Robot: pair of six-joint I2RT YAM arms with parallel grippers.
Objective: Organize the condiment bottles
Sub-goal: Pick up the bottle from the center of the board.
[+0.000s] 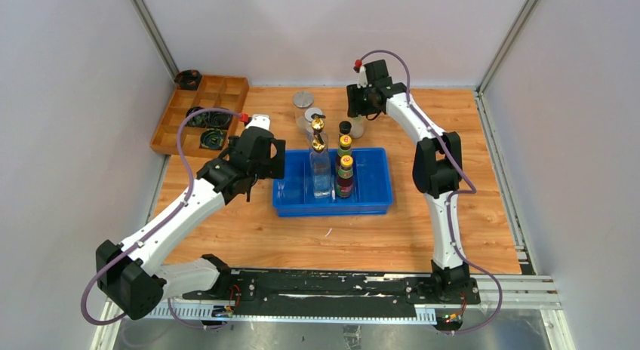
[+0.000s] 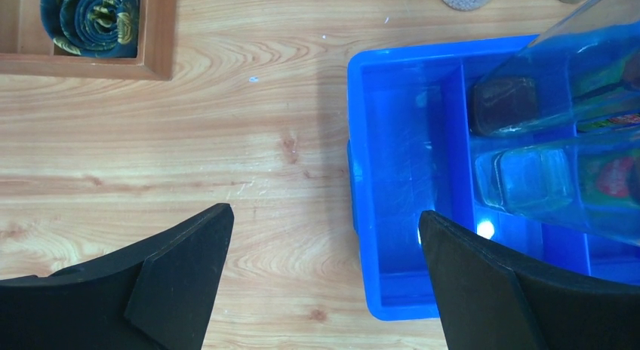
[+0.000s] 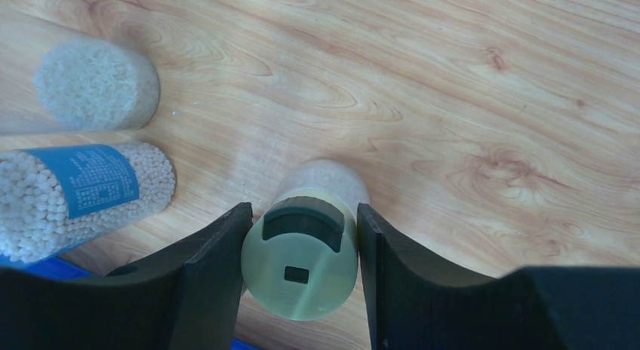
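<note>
The blue divided bin (image 1: 373, 185) holds two tall clear gold-spouted bottles (image 1: 320, 169) and two dark yellow-capped sauce bottles (image 1: 345, 176) (image 1: 344, 147). A small black-capped bottle (image 1: 345, 128) stands at the bin's back edge. Two silver-lidded clear jars (image 1: 303, 99) (image 1: 312, 117) stand behind the bin. My right gripper (image 3: 300, 237) is shut on the lid of a cream-lidded jar (image 3: 302, 271), which stands on the table behind the bin's right half. My left gripper (image 2: 324, 229) is open and empty, hovering over the bin's left wall (image 2: 358, 176).
A wooden divided tray (image 1: 172, 118) with dark rolled-up cloths (image 1: 209, 118) sits at the back left. In the right wrist view two jars of white beads (image 3: 96, 84) (image 3: 83, 190) stand left of my fingers. White walls enclose the table.
</note>
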